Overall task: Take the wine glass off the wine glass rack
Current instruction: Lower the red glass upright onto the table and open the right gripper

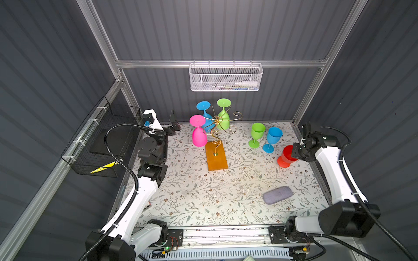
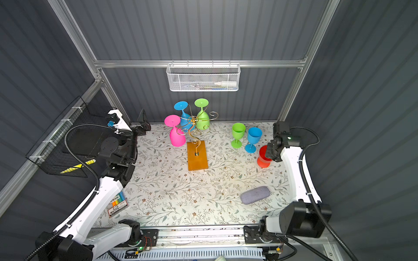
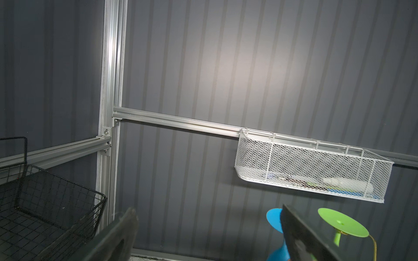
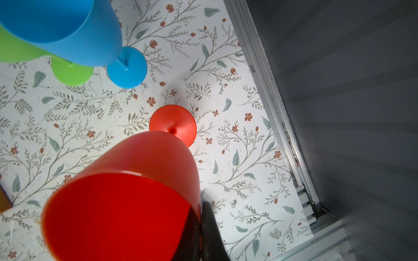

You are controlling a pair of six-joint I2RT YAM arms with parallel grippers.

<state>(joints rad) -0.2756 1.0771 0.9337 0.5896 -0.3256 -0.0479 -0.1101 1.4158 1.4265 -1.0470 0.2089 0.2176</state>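
Right jaws are clamped on the rim wall of the red wine glass (image 1: 286, 155), one finger (image 4: 210, 226) outside the bowl and the other inside. The glass is off the wine glass rack (image 1: 216, 158), well to its right near the counter (image 1: 203, 198) edge, close to the upright blue glass (image 1: 274, 135) and upright green glass (image 1: 257, 132).

Reads as the set-down. In the right wrist view the foot looks at or near the counter. Can't tell if it's flat; the bowl looks tipped toward me.

Plan:
- Level the stem first, lower straight until the whole foot seats, then open.
- Don't release tilted. It looks like light plastic, top-heavy and pinched off-centre, so it would likely topple.
- After release, lift straight up so the inner finger clears the rim without dragging it.
- No swing toward the blue glass's foot; it's near.

Left jaws are wide apart and empty, parked high at the back-left corner, facing the wall. The pink glass (image 1: 199, 135), hung blue glass (image 1: 206, 119) and hung green glass (image 1: 224, 121) hang inverted on the rack. My left arm is nearer to those.
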